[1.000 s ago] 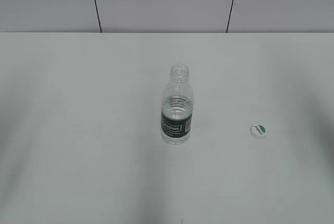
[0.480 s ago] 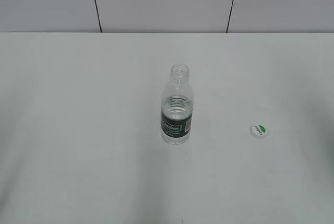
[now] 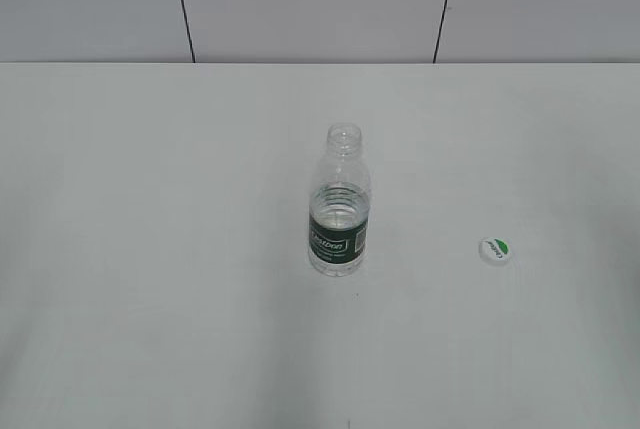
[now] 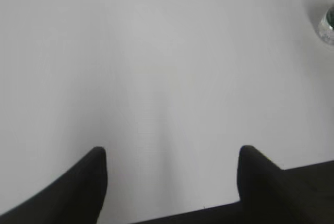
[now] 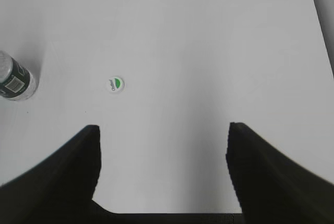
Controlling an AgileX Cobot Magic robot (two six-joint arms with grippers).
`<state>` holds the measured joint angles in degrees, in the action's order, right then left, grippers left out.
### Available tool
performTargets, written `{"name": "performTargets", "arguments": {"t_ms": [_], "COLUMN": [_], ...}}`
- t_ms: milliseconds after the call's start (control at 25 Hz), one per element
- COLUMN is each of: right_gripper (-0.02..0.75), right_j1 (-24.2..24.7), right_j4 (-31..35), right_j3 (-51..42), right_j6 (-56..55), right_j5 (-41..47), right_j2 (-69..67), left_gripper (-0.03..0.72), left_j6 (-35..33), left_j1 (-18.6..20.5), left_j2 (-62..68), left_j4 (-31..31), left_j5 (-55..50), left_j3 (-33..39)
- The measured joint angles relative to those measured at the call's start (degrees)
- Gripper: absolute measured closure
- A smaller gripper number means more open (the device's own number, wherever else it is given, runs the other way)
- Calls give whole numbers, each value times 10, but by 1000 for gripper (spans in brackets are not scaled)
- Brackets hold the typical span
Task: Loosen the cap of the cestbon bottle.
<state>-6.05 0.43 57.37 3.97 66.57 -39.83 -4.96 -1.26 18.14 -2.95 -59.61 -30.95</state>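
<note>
only the upright bottle and the loose cap, well apart, interrupt the table.

Uncapped upright cestbon bottle; cap apart, rightward.

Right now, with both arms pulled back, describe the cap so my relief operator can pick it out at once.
Start from the white table and find the upright, open-necked cestbon bottle near its middle. The cap lies flat on the table to the bottle's right in the exterior view, well apart from it. It is a small white disc with a green half-circle mark on top, the only loose item there.
</note>
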Motion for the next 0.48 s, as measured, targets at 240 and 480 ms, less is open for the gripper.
{"name": "performTargets", "arguments": {"t_ms": [240, 480], "right_gripper": [160, 160], "right_j1": [0, 0], "right_j4": [0, 2], "right_j3": [-38, -139], "right_j6": [0, 6], "right_j5": [0, -33], "right_j2": [36, 77], "left_gripper": [231, 235], "left_j6": [0, 0], "left_j1": [0, 0], "left_j2": [-124, -185], "left_j4": [4, 4], "left_j5": [-2, -4], "left_j3": [0, 0]}}
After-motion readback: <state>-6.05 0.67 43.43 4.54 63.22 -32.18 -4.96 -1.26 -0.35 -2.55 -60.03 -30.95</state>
